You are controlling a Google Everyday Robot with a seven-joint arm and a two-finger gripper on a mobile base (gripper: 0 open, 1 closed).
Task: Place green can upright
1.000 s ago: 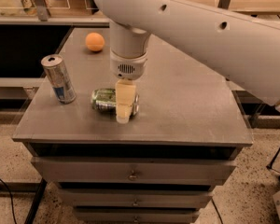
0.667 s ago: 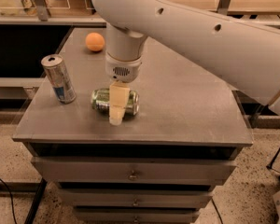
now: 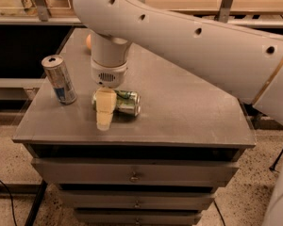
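The green can (image 3: pixel 126 102) lies on its side on the grey table top (image 3: pixel 188 107), near the front left, its long axis running left to right. My gripper (image 3: pixel 105 110) reaches down from the white arm (image 3: pixel 179 36) and sits at the can's left end. Its cream tip covers that end and comes down to the table just in front of the can. The can's right part shows green and silver with dark markings.
A taller slim silver-and-blue can (image 3: pixel 60 79) stands upright to the left of the gripper. An orange (image 3: pixel 88 41) at the back is mostly hidden behind the arm. The table has drawers (image 3: pixel 132 173) below its front edge. Shelving stands behind.
My gripper has moved left along the lying green can, from its right part to its left end. The can has stayed put. The arm now hides most of the orange.
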